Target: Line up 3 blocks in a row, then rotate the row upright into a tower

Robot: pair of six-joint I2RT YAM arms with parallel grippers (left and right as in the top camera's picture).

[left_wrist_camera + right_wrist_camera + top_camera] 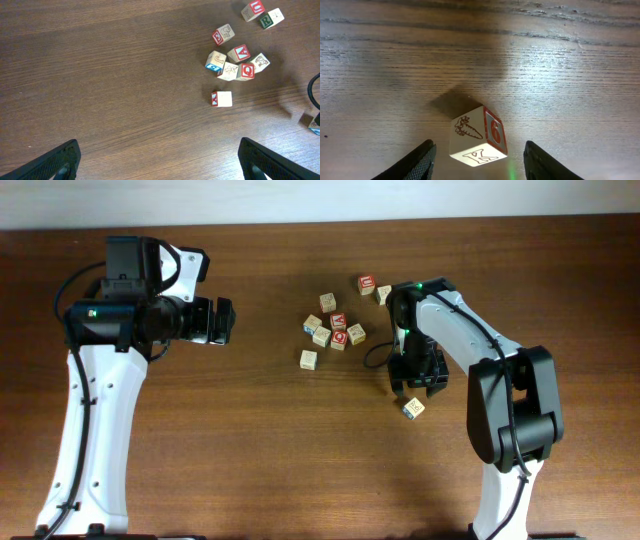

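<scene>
Straddling the carrot-pictured block (475,136) that lay askew on the table (570,75), the right end effector (479,151) had its jaws apart, touching nothing, and closing on corners instead of flat faces could have squirted the block out sideways.

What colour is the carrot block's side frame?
Red; the block shows best in the right wrist view.

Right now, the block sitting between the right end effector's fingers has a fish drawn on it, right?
Not a fish. The right wrist view shows that the block sitting between the right end effector's fingers has a carrot drawn on it.
</scene>
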